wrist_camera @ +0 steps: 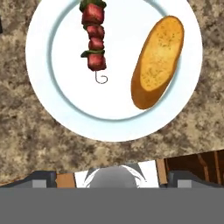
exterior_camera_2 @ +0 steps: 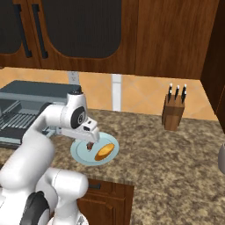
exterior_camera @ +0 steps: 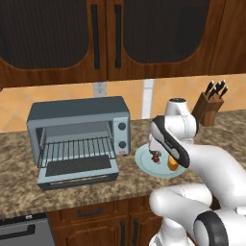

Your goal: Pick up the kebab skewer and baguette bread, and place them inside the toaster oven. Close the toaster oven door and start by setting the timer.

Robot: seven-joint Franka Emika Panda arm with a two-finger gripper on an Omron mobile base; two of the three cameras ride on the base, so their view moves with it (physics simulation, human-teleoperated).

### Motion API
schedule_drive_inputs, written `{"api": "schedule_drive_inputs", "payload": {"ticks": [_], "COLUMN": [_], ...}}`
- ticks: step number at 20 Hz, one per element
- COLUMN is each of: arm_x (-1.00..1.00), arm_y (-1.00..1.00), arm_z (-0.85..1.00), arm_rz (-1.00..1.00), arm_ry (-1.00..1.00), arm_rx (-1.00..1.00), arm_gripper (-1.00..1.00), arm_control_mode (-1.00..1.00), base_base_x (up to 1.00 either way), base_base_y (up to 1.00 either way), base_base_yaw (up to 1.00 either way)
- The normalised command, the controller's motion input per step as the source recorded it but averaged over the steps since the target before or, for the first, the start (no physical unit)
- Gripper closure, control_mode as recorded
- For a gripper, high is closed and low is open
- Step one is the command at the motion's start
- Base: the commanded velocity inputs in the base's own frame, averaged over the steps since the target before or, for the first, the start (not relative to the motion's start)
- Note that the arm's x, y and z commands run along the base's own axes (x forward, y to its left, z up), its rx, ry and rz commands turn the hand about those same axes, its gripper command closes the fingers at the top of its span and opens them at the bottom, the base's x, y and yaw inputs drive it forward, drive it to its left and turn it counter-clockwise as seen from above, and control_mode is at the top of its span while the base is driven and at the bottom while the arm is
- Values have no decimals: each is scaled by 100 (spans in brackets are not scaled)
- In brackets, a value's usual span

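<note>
The kebab skewer point(wrist_camera: 93, 39) and the baguette bread point(wrist_camera: 157, 61) lie side by side on a white plate point(wrist_camera: 52, 100) on the counter. My gripper point(wrist_camera: 112, 178) hovers above the plate's near edge, open, its dark fingertips point(wrist_camera: 41, 179) wide apart with nothing between them. From the left base, the skewer point(exterior_camera: 156, 156) and bread point(exterior_camera: 172, 165) show beside my wrist. The bread point(exterior_camera_2: 104, 151) also shows in the right base view, below the gripper point(exterior_camera_2: 90, 139). The toaster oven point(exterior_camera: 79, 127) stands left of the plate, its door point(exterior_camera: 79, 169) folded down flat and the wire rack bare.
A wooden knife block point(exterior_camera: 209, 108) stands at the back right by the tiled wall. Dark wood cabinets point(exterior_camera: 105, 33) hang over the counter. The counter's front edge point(exterior_camera_2: 114, 180) runs just below the plate. A grey object point(exterior_camera_2: 222, 158) pokes in at the right.
</note>
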Motion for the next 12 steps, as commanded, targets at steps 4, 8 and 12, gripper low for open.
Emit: {"api": "schedule_drive_inputs", "payload": {"ticks": [4,8,12], "arm_x": [32,47,52], "arm_y": [0,0,12], "arm_z": [-38,-39,-39], "arm_rz": [0,0,0], "arm_ry": [3,0,0], "arm_rx": [0,0,0], "arm_gripper": [-100,-100,-100], "arm_control_mode": [-100,-100,-100], "base_base_x": [0,0,0], "base_base_y": [0,0,0], "base_base_yaw": [0,0,0]}}
